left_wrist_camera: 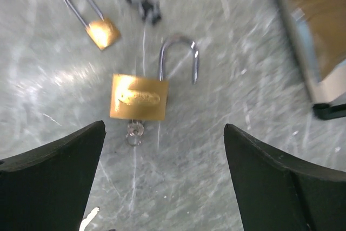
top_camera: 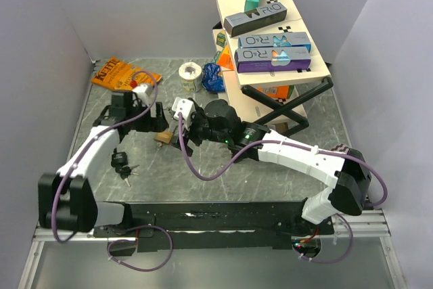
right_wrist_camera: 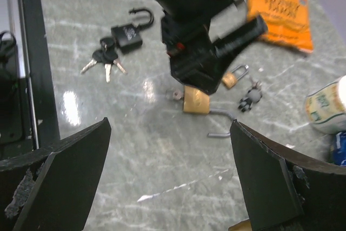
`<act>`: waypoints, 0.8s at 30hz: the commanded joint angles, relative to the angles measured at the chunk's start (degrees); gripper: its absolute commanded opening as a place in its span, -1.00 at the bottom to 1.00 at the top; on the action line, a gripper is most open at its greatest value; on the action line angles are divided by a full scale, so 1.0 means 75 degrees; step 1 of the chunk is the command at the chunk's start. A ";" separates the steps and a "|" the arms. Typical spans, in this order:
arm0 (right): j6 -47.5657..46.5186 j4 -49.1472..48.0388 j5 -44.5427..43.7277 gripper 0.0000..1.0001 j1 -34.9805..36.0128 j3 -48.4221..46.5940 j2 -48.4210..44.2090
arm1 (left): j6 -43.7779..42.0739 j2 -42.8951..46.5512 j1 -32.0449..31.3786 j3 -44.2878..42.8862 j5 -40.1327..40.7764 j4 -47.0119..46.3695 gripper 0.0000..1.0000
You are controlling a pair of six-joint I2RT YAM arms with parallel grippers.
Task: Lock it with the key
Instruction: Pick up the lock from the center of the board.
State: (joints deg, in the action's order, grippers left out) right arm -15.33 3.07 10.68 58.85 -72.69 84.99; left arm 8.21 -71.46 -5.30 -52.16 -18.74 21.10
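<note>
Holding the left gripper (left_wrist_camera: 165, 187) low over the large brass padlock (left_wrist_camera: 139, 97), wrist pitching steeply downward, both dark fingers (left_wrist_camera: 54, 182) spreading wide to either side and gripping nothing. Showing the padlock lying flat on the grey marbled table (top_camera: 162, 187), shackle (left_wrist_camera: 178, 58) standing open (one leg clear of the body) and a small key (left_wrist_camera: 134, 131) sitting in the keyhole at the bottom edge, touching neither finger. Reaching in from the left of the padlock with the left arm, seen from overhead, elbow folding near the base and forearm slanting up and across. Stretching the right arm long and low from the opposite side, right gripper (right_wrist_camera: 167, 182) pointing at the padlock from nearby, jaws likewise gaping wide and carrying nothing. Also lying about: a smaller brass padlock (left_wrist_camera: 100, 28) just beyond the large one, a black padlock (right_wrist_camera: 128, 33) with its bunch of keys (right_wrist_camera: 102, 60) right beside it toward the left arm's base, and an orange crisp bag (right_wrist_camera: 284, 9) farther off beyond it.
</note>
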 commanded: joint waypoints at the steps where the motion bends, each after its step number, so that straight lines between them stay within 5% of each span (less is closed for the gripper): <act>1: 0.0017 -0.0058 0.0217 0.99 0.0005 0.0035 -0.0282 | -0.0028 -0.0818 -0.0336 -0.0345 0.0658 0.0210 0.93; 12: 0.0520 0.0294 0.0252 0.99 0.0005 -0.0188 -0.0024 | -0.0051 -0.2809 -0.1086 -0.1224 0.2006 0.0549 0.93; 24: 0.0743 0.0165 0.0264 0.99 0.0005 -0.0176 0.0058 | -0.0133 -0.3584 -0.1496 -0.1213 0.2733 0.0233 0.93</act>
State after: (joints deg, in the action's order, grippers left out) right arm -11.20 5.41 12.14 58.85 -71.99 85.12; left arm 7.97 -96.71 -15.81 -59.81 -1.85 24.45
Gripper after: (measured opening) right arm 0.994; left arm 0.963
